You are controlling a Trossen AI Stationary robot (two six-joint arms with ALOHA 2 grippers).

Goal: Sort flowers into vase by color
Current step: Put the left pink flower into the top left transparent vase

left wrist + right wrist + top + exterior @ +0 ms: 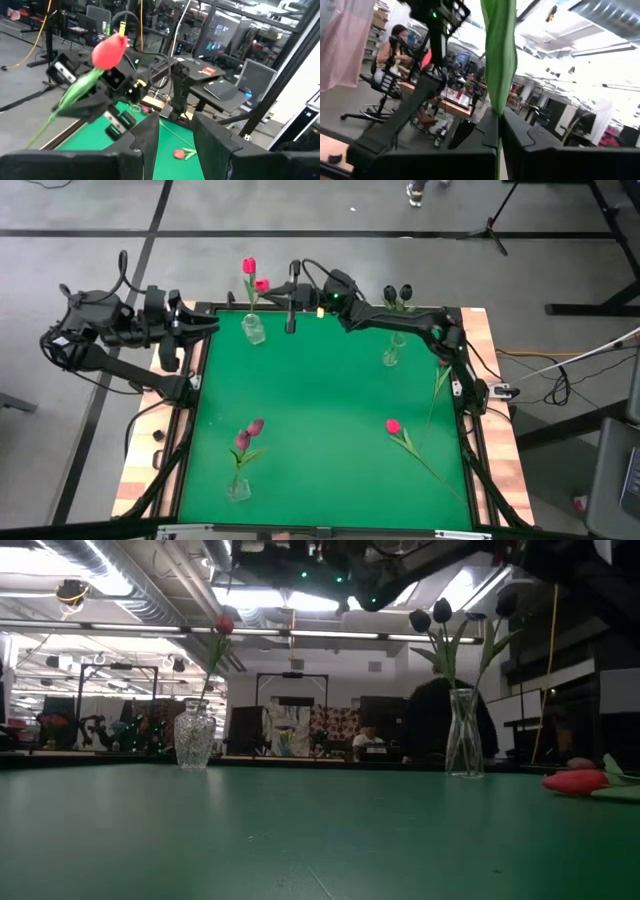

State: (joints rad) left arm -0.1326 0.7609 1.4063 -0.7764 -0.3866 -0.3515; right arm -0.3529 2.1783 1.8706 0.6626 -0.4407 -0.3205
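Note:
My right gripper (291,315) hangs over the table's far edge, shut on a pink-red tulip (109,50) whose head (262,284) sits beside the far-left glass vase (253,331). That vase holds one pink-red tulip (248,265) by its stem. My left gripper (175,140) is open at the far-left corner, pointing at the vase and touching nothing. Near-black tulips (398,292) stand in the far-right vase (392,352). Maroon tulips (249,432) stand in the near-left vase (238,489). Another pink-red tulip (393,425) lies flat on the mat. My right gripper pinches the tulip's green stem and leaf (499,107) between its two fingers. The leaf rises out of the shut fingers. The tulip is lifted clear of the table, with its head out to the side of the gripper toward the far-left vase.
A loose green stem with leaves (440,380) lies along the mat's right edge, partly under my right arm. The middle of the green mat (320,410) is bare. Beyond the far edge are desks, monitors and a seated person (400,45).

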